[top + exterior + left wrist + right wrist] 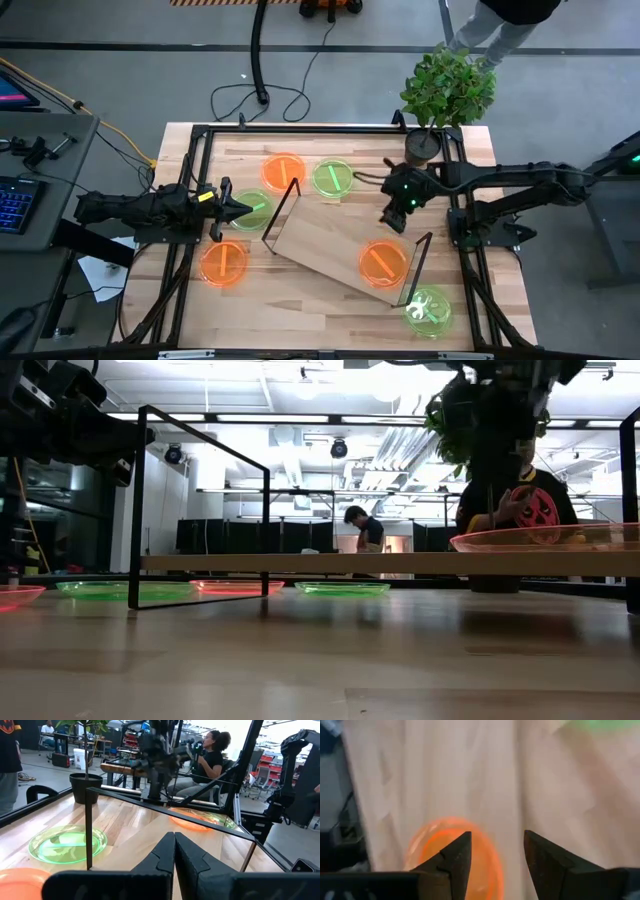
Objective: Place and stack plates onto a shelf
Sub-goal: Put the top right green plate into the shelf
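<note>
Six plates show from above: three orange and three green. One orange plate (383, 262) lies on the shelf (330, 245), near its right-hand frame; the shelf sits slantwise in the middle of the table (300, 320). Off the shelf, a second orange plate (283, 171) and a green plate (332, 178) lie side by side on the table's far part, another green plate (252, 212) lies just left of the shelf, the third orange plate (224, 264) lies toward the near left, and the third green plate (429, 310) lies at the near right corner. The right gripper (393, 219) hangs above the shelf's far right end, empty, its fingers parted a little. The left gripper (243, 209) sits by the left green plate, fingers closed together, holding nothing. A potted plant (446, 90) stands at the far right corner
</note>
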